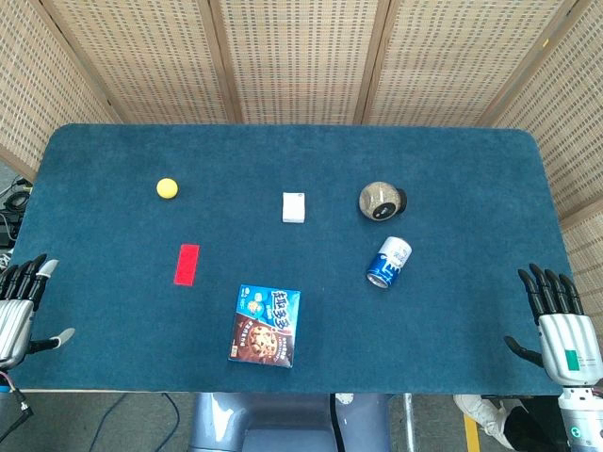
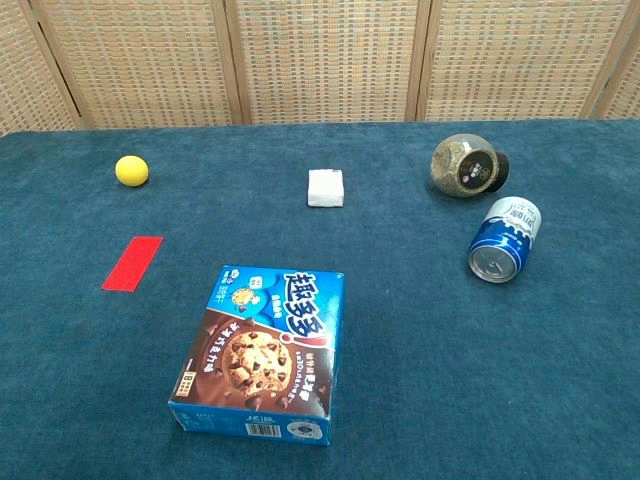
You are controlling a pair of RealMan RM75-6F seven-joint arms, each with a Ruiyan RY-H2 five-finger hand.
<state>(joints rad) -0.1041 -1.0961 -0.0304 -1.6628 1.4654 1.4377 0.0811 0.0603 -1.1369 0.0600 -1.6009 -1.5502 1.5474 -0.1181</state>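
A yellow ball [image 1: 167, 188], white box [image 1: 294, 207], round jar [image 1: 381, 201] and cookie box [image 1: 265, 326] lie on blue cloth [image 1: 283, 151].

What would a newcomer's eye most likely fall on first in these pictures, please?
Probably the cookie box, lying flat near the front edge of the blue table, with the red card to its left. Next, the blue can lying on its side toward the right, just in front of the round jar. The left hand and right hand rest open at the table's corners, holding nothing.
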